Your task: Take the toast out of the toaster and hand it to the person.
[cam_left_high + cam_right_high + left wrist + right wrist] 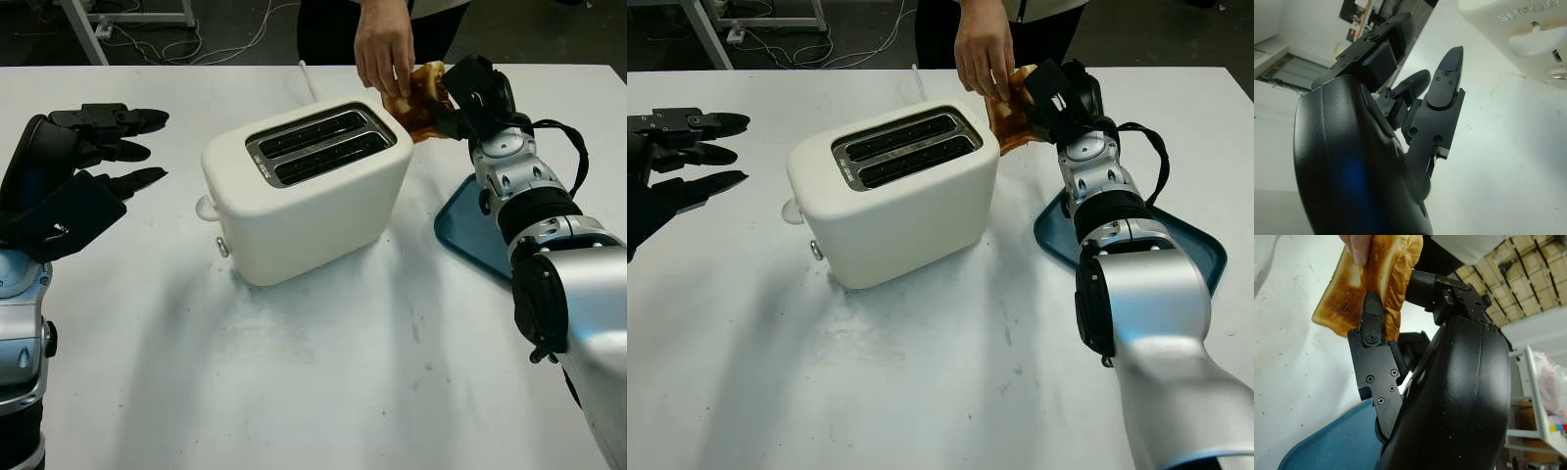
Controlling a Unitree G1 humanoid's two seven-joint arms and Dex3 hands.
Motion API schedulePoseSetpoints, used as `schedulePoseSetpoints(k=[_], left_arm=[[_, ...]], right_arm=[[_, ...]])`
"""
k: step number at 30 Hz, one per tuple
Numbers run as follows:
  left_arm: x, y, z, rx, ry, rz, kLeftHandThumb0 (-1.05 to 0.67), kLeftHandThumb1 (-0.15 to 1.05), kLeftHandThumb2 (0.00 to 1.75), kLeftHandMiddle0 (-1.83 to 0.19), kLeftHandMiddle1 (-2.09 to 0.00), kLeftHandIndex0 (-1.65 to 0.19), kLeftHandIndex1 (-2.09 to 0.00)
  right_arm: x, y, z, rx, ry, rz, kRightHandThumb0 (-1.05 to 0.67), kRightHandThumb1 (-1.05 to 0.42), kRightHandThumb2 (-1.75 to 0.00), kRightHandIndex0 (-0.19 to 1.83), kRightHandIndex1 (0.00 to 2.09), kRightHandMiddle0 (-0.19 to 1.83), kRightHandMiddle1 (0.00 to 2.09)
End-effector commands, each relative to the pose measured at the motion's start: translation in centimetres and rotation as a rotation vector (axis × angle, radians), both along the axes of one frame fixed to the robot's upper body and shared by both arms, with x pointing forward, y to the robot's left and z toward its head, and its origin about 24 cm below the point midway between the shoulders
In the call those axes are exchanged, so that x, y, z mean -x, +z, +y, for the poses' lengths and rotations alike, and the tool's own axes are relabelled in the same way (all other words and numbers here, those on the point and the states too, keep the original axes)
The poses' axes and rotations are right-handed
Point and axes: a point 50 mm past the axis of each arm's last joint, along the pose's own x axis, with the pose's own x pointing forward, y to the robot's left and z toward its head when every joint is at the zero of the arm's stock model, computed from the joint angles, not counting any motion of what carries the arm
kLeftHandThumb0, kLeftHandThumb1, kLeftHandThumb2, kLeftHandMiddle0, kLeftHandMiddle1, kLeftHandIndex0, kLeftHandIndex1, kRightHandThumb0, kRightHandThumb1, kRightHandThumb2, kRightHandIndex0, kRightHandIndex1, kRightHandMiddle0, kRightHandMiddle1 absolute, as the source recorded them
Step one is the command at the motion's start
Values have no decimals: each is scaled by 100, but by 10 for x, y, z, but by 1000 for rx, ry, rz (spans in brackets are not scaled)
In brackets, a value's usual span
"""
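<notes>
Right hand (460, 98) grips the toast (419, 98) near the worktop's far edge; the person's hand (384, 49) already pinches its upper end; left hand (88, 157) open near the left edge

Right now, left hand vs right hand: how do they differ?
The right hand is shut on the toast, which the person's hand also grips; the left hand is open, holding nothing. The right hand is beyond the toaster, the left hand off to its left. Both are black.
</notes>
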Motion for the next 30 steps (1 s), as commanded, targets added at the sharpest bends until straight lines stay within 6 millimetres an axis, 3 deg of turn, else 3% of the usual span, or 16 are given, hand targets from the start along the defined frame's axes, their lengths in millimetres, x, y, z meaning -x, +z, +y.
schedulePoseSetpoints(k=[1,24,25,26,28,30], left_arm=[[1,-1,1,-8,4,-7,-17,84,0,-68,-58,-85,-1],[0,-3,2,-5,4,-6,-16,85,0,-69,-58,-86,-1],[0,-3,2,-3,5,-4,-17,85,0,-69,-58,-86,-1],[0,-3,3,0,5,-6,-17,85,0,-69,-58,-86,-1],[0,-3,3,2,9,-7,-17,84,0,-69,-58,-86,-1],[1,-3,3,2,12,-2,-17,85,0,-69,-58,-85,-1]], right_arm=[[0,-2,0,8,14,-1,-22,-92,-36,73,175,39,175],[1,1,-3,-68,14,-43,-27,-92,-33,74,175,39,175],[2,1,-4,-51,32,-49,-36,-92,-30,68,168,39,167],[2,1,-5,-22,56,-45,-43,-92,-27,59,151,43,142],[3,0,-7,0,98,-33,-64,-92,-28,47,58,45,47],[4,-2,-9,-23,119,-23,-73,-92,-29,33,20,34,13]])
